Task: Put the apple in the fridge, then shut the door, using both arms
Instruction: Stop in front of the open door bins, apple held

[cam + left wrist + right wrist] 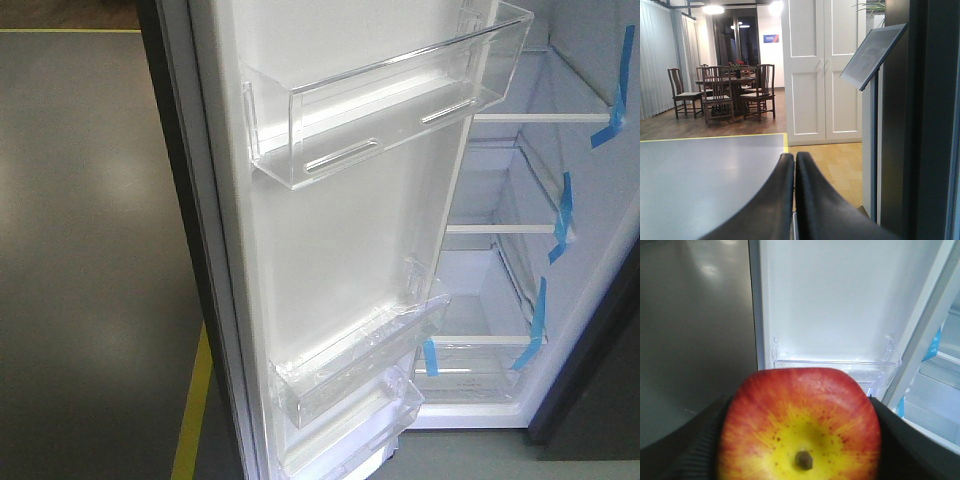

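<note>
While aimed out over grey floor point(700, 185), pressed finger to finger and empty: left gripper point(794, 160). Swung wide open at left of front view: door point(330, 240), clear bins point(390, 110) on white lining. Further right: fridge point(500, 180), shelves marked with blue tape point(561, 215). Clamped from both sides on apple point(800, 410): right gripper point(800, 440), facing a door bin.

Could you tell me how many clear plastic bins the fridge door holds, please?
3: one clear plastic bin high on the white-lined fridge door, one lower, one just beneath, cropped; more may sit out of frame.
</note>
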Robot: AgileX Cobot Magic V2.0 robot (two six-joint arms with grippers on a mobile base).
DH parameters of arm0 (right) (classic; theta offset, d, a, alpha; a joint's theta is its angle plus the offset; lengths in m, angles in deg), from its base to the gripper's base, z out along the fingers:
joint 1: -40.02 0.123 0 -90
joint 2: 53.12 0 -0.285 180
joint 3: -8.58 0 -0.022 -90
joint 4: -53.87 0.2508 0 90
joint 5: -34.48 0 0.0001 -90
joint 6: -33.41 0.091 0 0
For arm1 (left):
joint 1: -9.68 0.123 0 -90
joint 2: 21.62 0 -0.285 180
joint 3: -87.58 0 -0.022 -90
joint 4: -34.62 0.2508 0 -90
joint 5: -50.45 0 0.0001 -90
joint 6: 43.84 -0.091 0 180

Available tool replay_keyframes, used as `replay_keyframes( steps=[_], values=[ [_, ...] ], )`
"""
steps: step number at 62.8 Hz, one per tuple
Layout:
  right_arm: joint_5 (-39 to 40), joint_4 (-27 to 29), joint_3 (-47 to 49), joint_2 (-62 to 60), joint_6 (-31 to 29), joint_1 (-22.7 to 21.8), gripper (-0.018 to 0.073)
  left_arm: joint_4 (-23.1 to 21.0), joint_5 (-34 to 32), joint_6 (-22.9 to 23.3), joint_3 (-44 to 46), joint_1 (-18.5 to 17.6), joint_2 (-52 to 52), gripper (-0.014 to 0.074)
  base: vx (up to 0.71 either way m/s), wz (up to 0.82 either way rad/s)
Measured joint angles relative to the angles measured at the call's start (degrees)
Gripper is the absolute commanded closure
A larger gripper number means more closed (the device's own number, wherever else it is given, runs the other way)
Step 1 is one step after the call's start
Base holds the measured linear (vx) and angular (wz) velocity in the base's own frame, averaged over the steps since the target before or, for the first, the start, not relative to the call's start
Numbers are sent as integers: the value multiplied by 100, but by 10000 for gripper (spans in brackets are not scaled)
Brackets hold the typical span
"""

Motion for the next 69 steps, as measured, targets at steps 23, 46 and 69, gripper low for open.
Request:
replay_keyframes(
  steps=[23, 46, 69],
  values=[
    [0, 0, 0, 0, 0, 0, 197, 0, 0, 0, 0, 0, 0, 603, 2, -2],
    [0, 0, 0, 0, 0, 0, 197, 0, 0, 0, 0, 0, 0, 603, 0, 0],
    [0, 106, 0, 0, 0, 0, 197, 0, 0, 0, 0, 0, 0, 603, 0, 0]
  ],
)
